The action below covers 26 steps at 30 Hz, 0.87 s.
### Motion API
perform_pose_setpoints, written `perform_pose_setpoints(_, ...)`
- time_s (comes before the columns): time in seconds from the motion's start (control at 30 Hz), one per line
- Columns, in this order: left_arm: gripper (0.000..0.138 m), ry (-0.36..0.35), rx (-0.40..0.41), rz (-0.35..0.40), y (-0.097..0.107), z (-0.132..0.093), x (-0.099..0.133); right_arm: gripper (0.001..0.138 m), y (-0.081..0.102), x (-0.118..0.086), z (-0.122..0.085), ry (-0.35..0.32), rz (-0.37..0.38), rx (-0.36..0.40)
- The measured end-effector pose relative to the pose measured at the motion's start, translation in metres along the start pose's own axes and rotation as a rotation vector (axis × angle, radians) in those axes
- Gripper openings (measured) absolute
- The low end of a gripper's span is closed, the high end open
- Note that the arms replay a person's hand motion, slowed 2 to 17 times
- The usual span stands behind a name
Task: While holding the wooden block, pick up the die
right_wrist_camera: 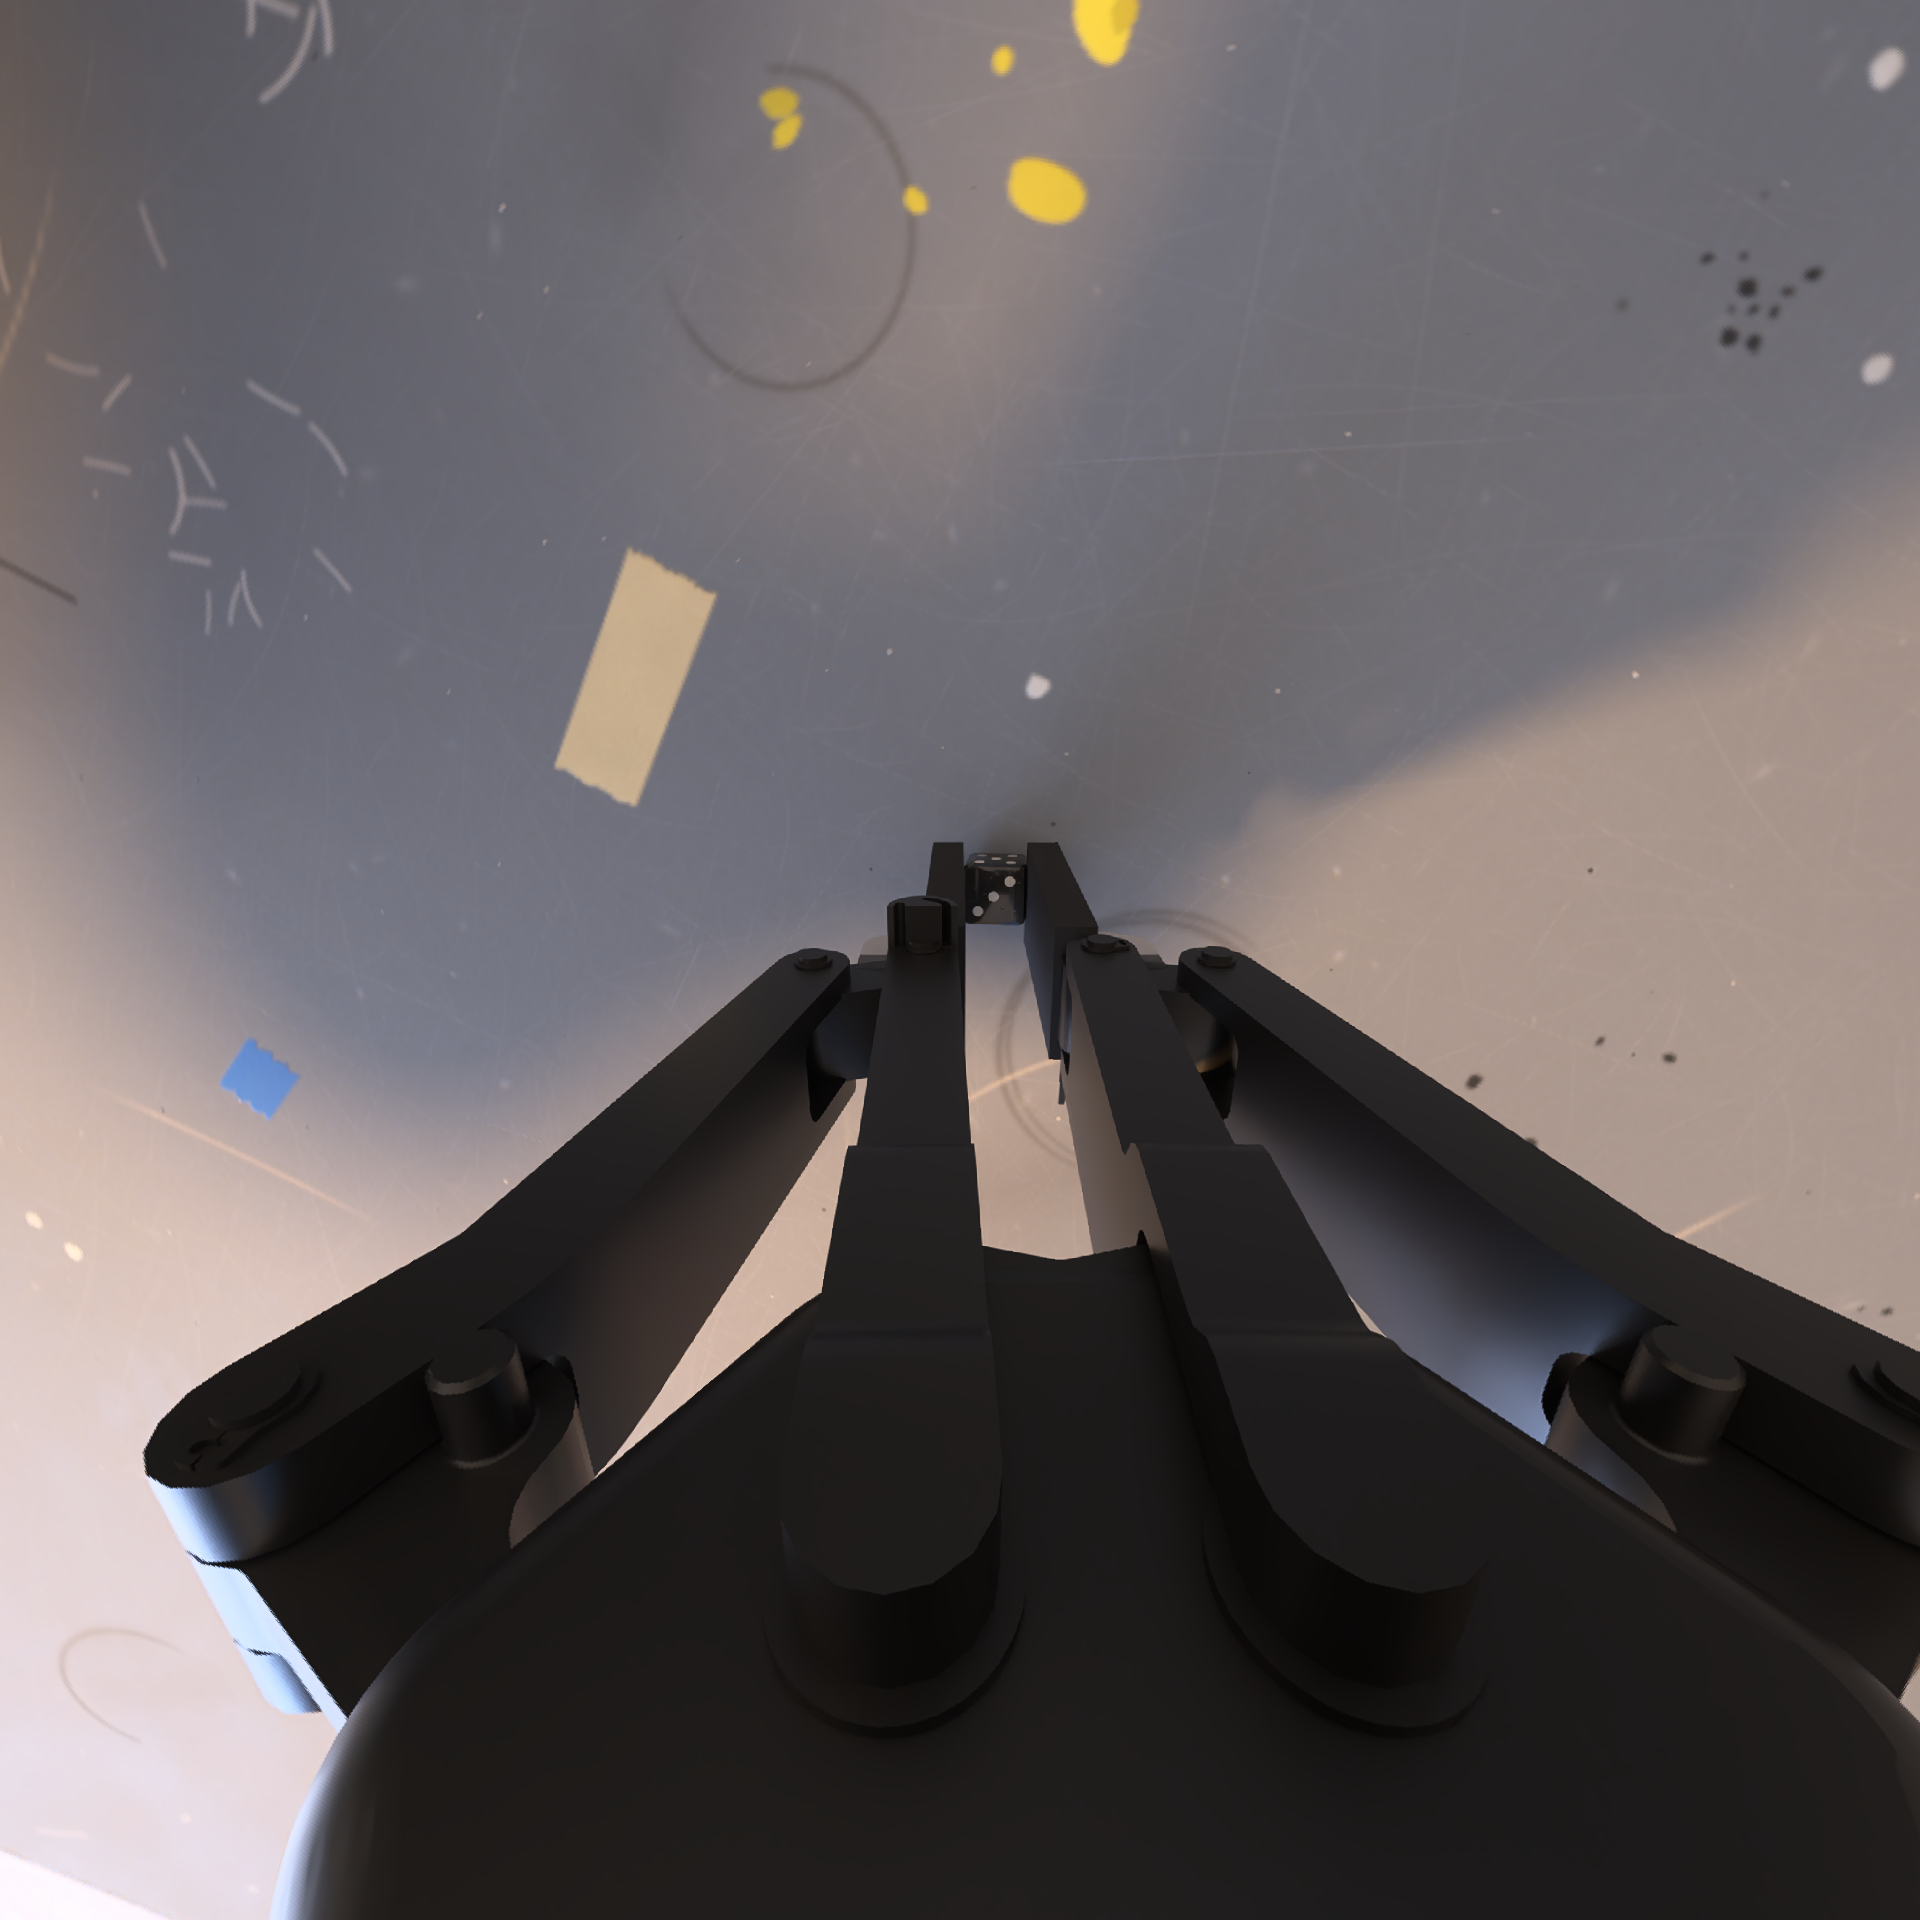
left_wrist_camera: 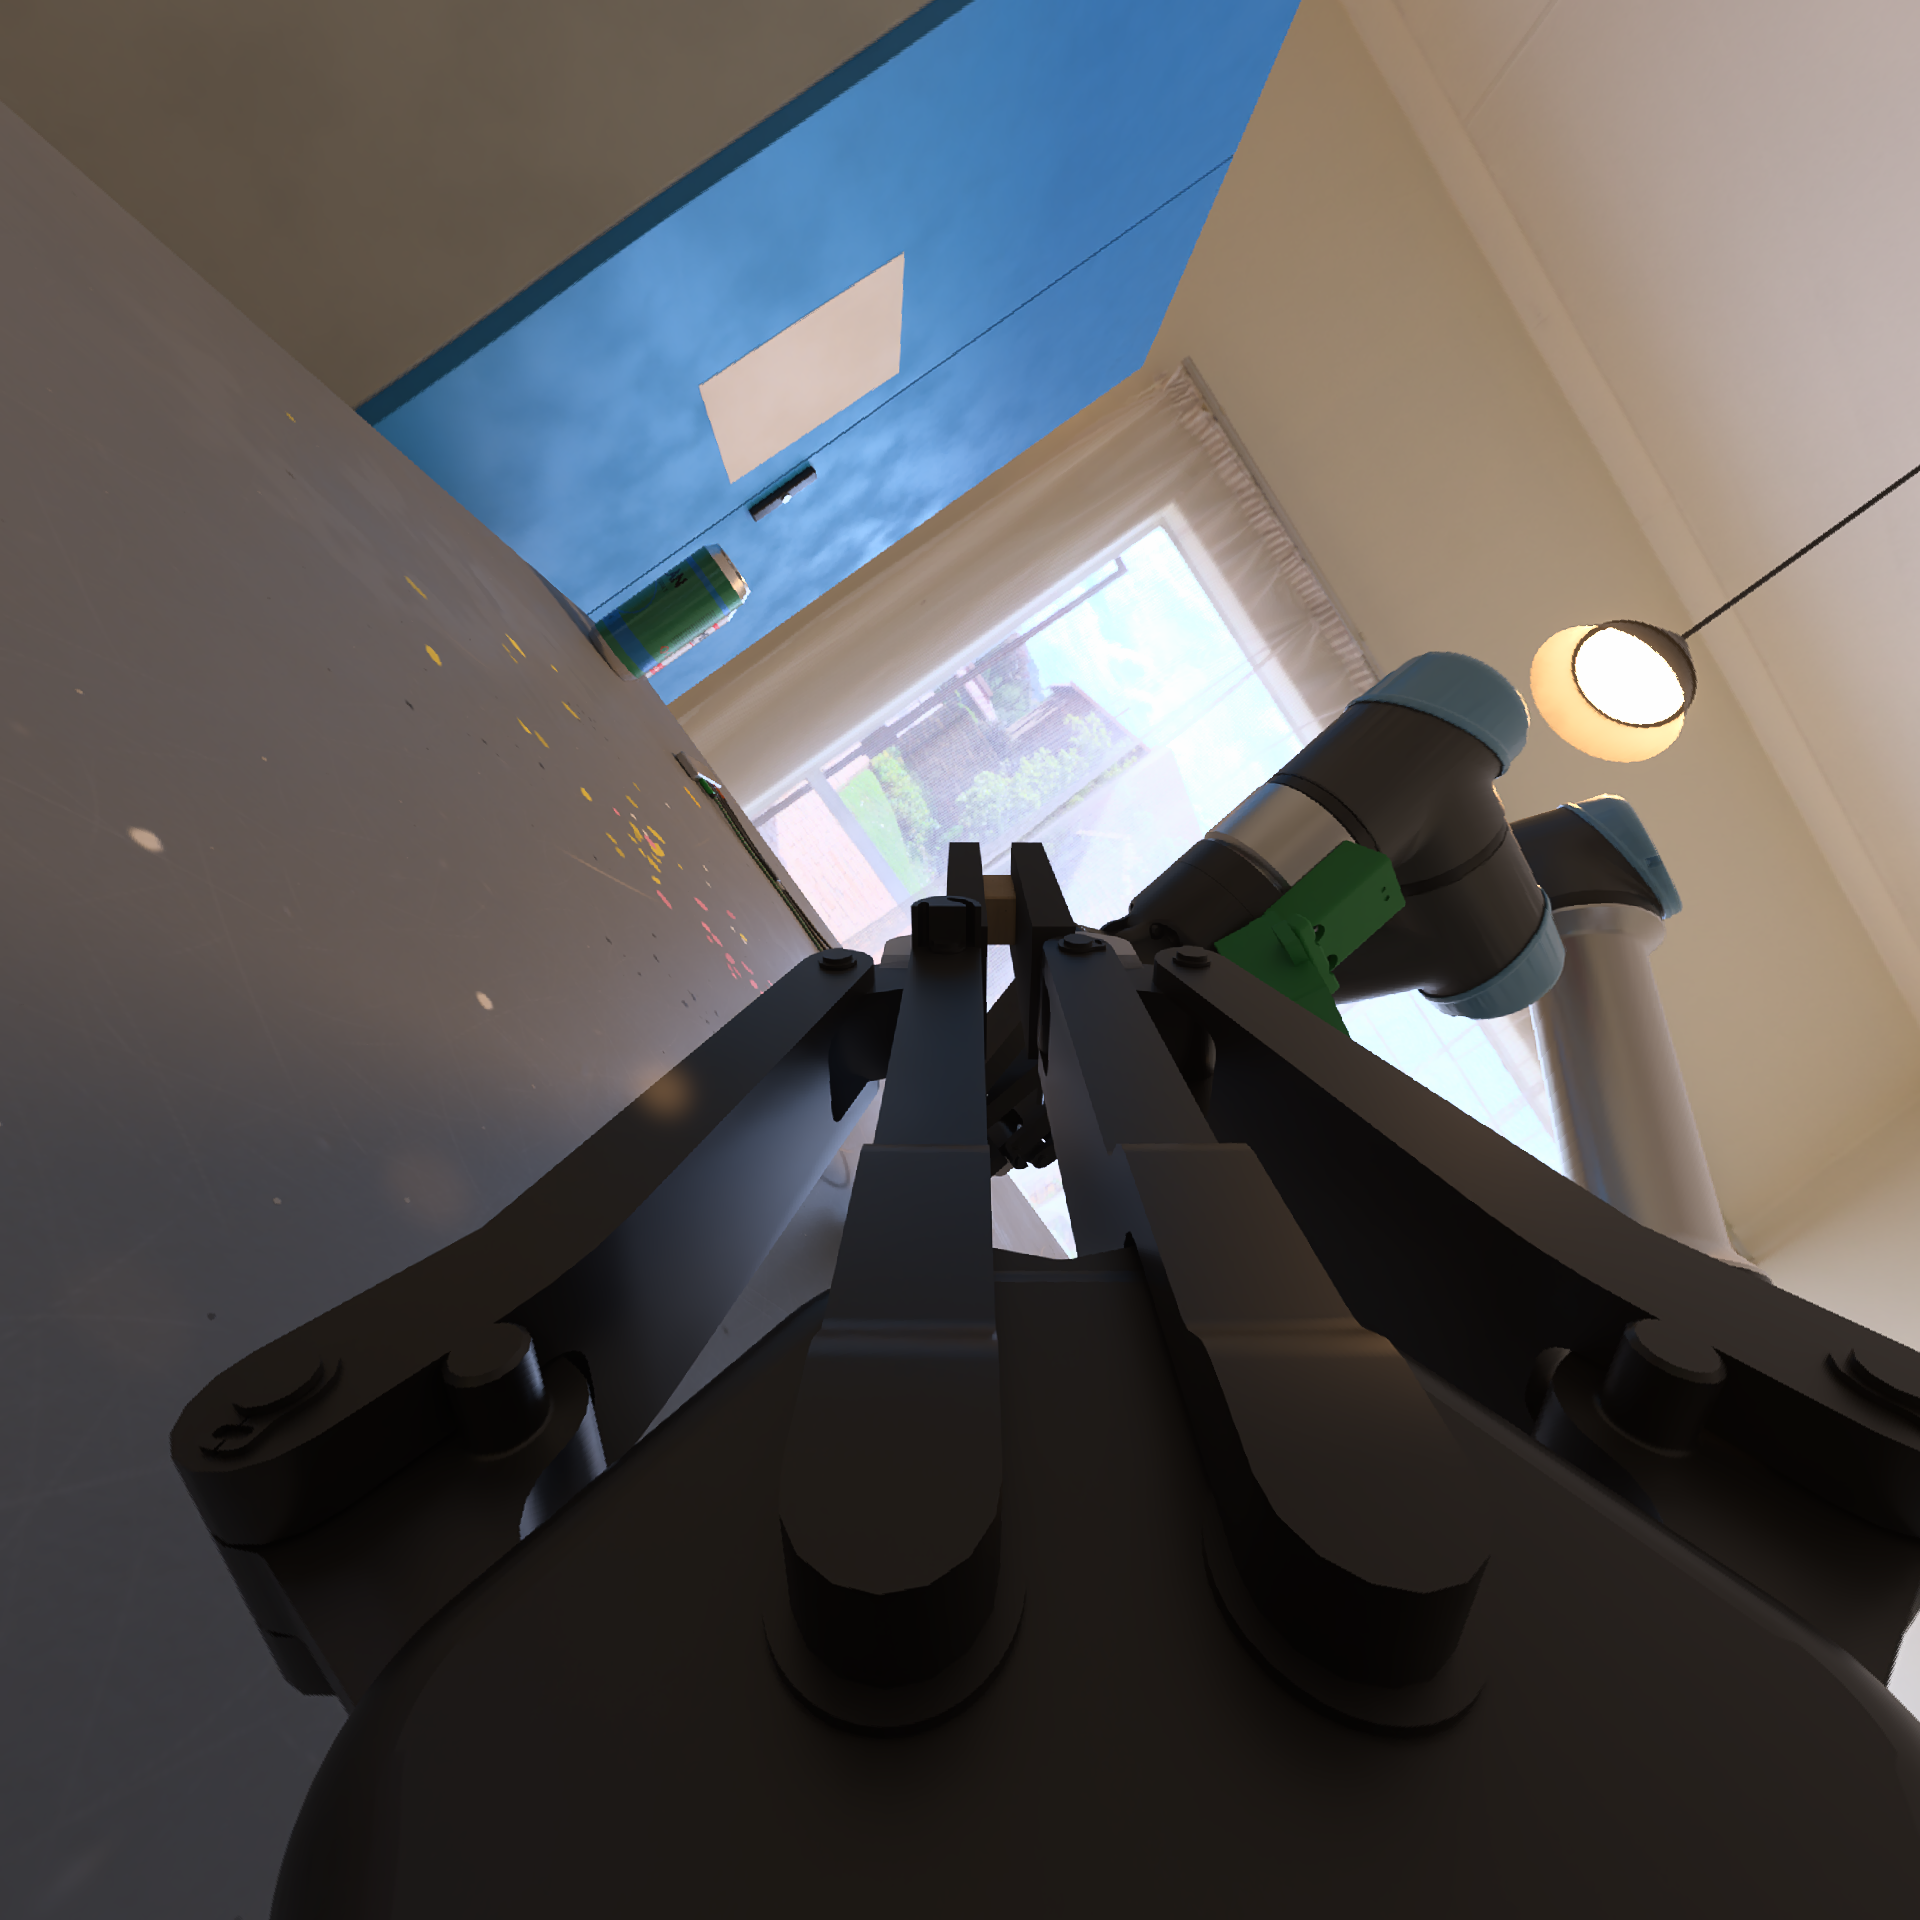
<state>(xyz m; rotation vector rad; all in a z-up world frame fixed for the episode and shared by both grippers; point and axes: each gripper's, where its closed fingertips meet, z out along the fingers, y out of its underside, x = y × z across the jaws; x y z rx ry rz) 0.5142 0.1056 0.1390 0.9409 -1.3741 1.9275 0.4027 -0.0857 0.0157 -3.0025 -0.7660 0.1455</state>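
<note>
1. Two arms shared one grey, paint-flecked tabletop (right_wrist_camera: 1351, 520); you had the other arm (left_wrist_camera: 1382, 862) close in front of the left gripper, so any lift needed to go straight up.
2. A green drink can (left_wrist_camera: 673, 613) stood far off on the table, clear of your work.
3. Your left gripper (left_wrist_camera: 997, 894) was clenched on the wooden block (left_wrist_camera: 998, 902), held off the surface; you needed that squeeze unchanged.
4. Your right gripper (right_wrist_camera: 995, 883) bracketed the black die (right_wrist_camera: 995, 885), fingers drawn in against its sides; whether it had left the table, I couldn't tell. You wanted a firm, centred pinch.
</note>
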Motion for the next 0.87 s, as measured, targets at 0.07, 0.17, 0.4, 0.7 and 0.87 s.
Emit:
perform_pose_setpoints(0.07, 0.008, 0.002, 0.0, 0.0, 0.0, 0.0, 0.0, 0.016, -0.001, 0.002, -0.001, 0.009, 0.047, 0.013)
perform_pose_setpoints(0.17, 0.008, 0.003, 0.0, -0.001, 0.0, 0.0, 0.001, 0.016, -0.004, 0.004, -0.002, 0.017, 0.13, 0.039)
perform_pose_setpoints(0.4, 0.008, 0.001, -0.002, -0.006, 0.001, 0.001, 0.001, 0.016, -0.014, 0.009, -0.007, 0.022, 0.387, 0.121)
perform_pose_setpoints(0.7, 0.008, -0.01, -0.017, -0.028, 0.005, 0.003, -0.001, 0.016, -0.013, 0.013, -0.01, 0.05, 0.749, 0.154)
perform_pose_setpoints(0.87, 0.008, -0.026, -0.032, -0.038, 0.008, 0.005, -0.004, 0.016, -0.013, 0.011, -0.007, 0.05, 0.855, 0.167)
